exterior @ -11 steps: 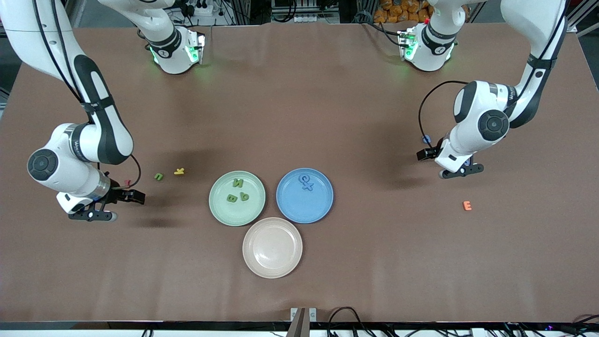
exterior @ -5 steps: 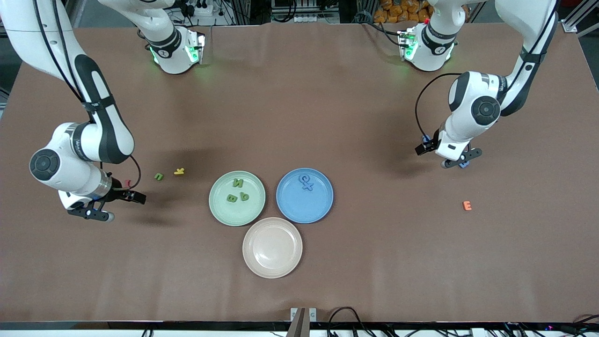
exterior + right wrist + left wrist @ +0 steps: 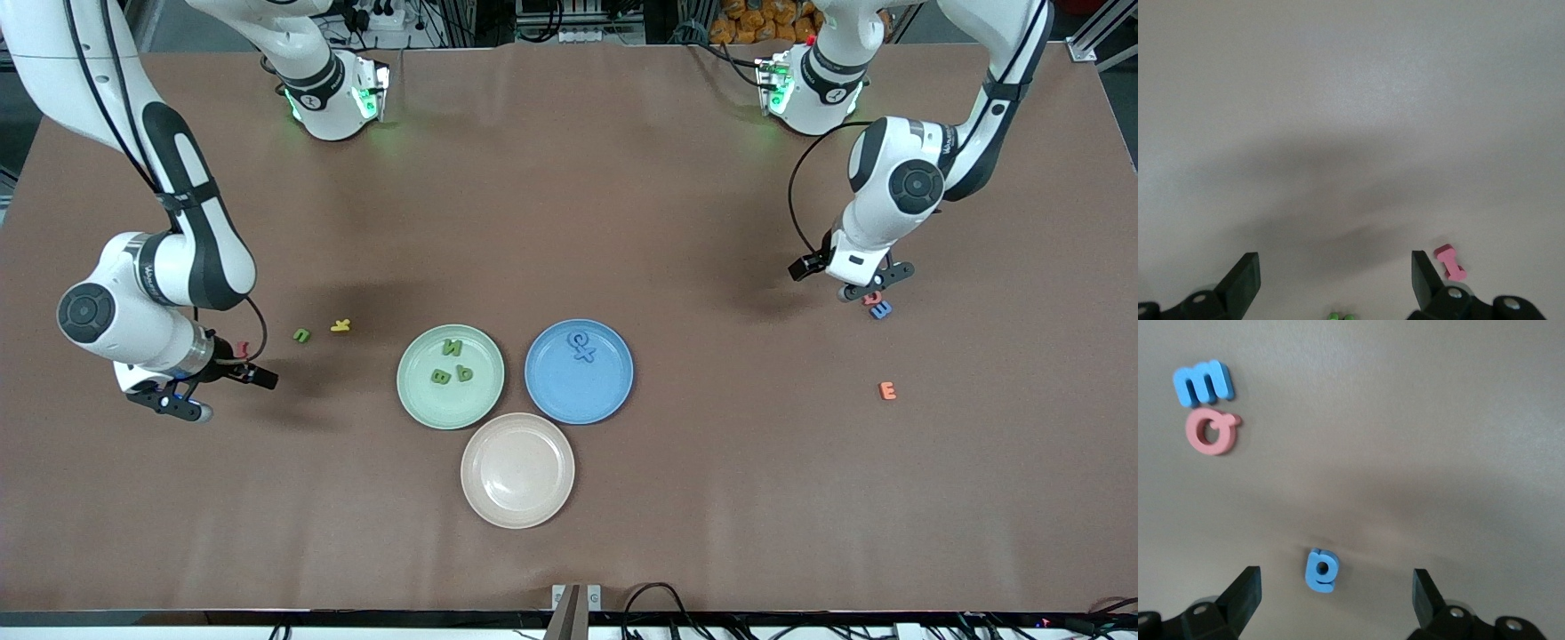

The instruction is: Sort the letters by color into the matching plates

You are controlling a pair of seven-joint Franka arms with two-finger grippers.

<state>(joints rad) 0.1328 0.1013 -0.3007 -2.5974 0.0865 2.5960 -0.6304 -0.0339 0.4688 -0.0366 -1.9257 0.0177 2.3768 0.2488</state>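
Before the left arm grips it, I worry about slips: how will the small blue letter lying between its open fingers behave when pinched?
The small chunky blue letter looks like matte foam, so probably light and slightly squashy, not slippery. It lies flat on the brown table, so it should not roll, though a nudge from one finger could slide it.

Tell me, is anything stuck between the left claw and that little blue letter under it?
No, nothing visible blocks it. The left gripper hangs open over the small blue letter, which lies on bare table between its fingers. The blue m and pink letter lie off to one side.
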